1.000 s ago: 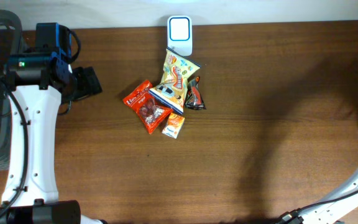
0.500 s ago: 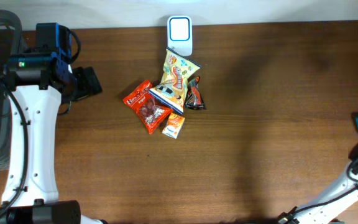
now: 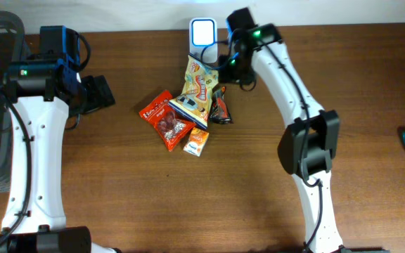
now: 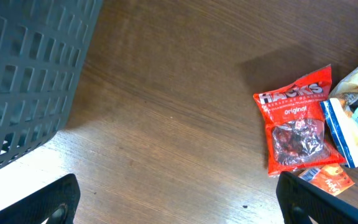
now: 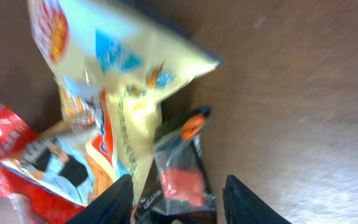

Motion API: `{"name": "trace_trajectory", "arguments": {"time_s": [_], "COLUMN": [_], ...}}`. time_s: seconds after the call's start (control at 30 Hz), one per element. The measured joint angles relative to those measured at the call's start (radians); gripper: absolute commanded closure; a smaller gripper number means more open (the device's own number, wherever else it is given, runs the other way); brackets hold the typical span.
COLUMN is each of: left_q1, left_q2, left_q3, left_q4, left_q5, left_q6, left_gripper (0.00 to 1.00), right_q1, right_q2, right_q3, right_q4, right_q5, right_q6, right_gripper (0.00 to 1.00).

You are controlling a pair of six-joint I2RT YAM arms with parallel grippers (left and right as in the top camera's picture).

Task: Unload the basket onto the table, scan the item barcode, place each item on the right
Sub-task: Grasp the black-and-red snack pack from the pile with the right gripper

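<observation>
The table [image 3: 259,183] is showing dark wood grain under a smooth, low-sheen finish. The yellow bag [image 3: 201,86] and red bag [image 3: 164,119] are gleaming as crinkled, glossy plastic film, and the dark packet [image 5: 180,175] is glinting likewise. The scanner [image 3: 203,34] is looking like smooth white plastic. The basket [image 4: 30,74] is reading as matt grey plastic lattice. The arm shells [image 3: 37,161] are shining as smooth white plastic.

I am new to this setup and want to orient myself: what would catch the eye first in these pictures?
A bright heap of snack packets lies in the middle of the table, a yellow bag on top. The right gripper hangs over it, jaws apart, above a small dark packet. Beyond the heap a white scanner sits at the far edge.
</observation>
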Motion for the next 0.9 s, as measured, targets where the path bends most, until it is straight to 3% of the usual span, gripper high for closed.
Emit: {"name": "trace_trajectory", "arguments": {"time_s": [0.17, 0.27, 0.33, 0.37, 0.47, 0.57, 0.77, 0.9], "left_q1": [0.0, 0.0, 0.0, 0.0, 0.0, 0.0, 0.0, 0.0], "left_q2": [0.0, 0.0, 0.0, 0.0, 0.0, 0.0, 0.0, 0.0], "left_q3": [0.0, 0.0, 0.0, 0.0, 0.0, 0.0, 0.0, 0.0], "left_q4": [0.0, 0.0, 0.0, 0.001, 0.0, 0.0, 0.0, 0.001], "left_q5": [0.0, 0.0, 0.0, 0.0, 0.0, 0.0, 0.0, 0.0], "left_q6": [0.0, 0.0, 0.0, 0.0, 0.0, 0.0, 0.0, 0.0], "left_gripper": [0.01, 0.01, 0.01, 0.01, 0.01, 0.01, 0.01, 0.01], "right_q1": [0.049, 0.049, 0.049, 0.049, 0.049, 0.049, 0.044, 0.042], "right_q2": [0.011, 0.011, 0.01, 0.01, 0.003, 0.01, 0.016, 0.016], "right_q3": [-0.224, -0.283, -0.282, -0.282, -0.277, -0.233, 0.099, 0.179], "right_q4": [0.106, 0.132, 0.154, 0.163, 0.19, 0.14, 0.068, 0.451], "right_q5": [0.019, 0.022, 0.026, 0.027, 0.045, 0.053, 0.057, 0.079], "right_q6": [0.013, 0.014, 0.014, 0.014, -0.011, -0.021, -0.036, -0.04], "right_gripper": [0.54, 0.74, 0.8, 0.9, 0.96, 0.96, 0.96, 0.96]}}
